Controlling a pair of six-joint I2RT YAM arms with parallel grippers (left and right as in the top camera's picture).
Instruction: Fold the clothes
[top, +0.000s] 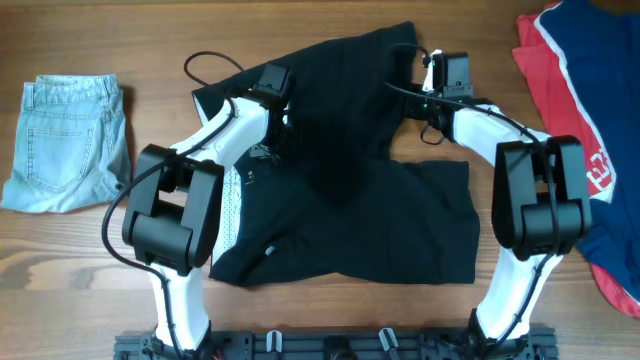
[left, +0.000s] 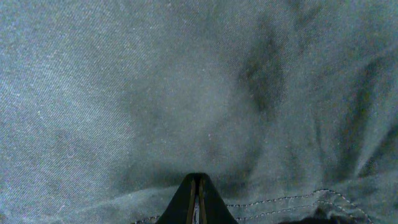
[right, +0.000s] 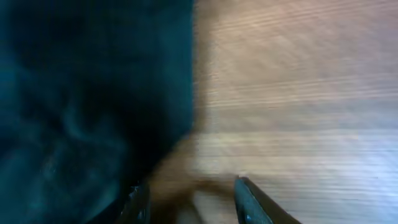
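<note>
A black garment (top: 350, 190) lies spread in the middle of the table, its upper part bunched and folded over. My left gripper (top: 272, 88) is well inside its left edge. In the left wrist view the jaws (left: 197, 186) are shut, pinching the dark fabric (left: 186, 93) beside a stitched hem (left: 292, 199). My right gripper (top: 438, 72) is at the garment's upper right edge. In the blurred right wrist view its jaws (right: 193, 202) are open and empty over bare wood, with the black fabric (right: 93, 93) just to their left.
Folded light denim shorts (top: 65, 140) lie at the far left. A red and blue garment (top: 585, 130) lies at the far right, running off the edge. Bare wooden table (top: 300, 310) shows in front of the black garment.
</note>
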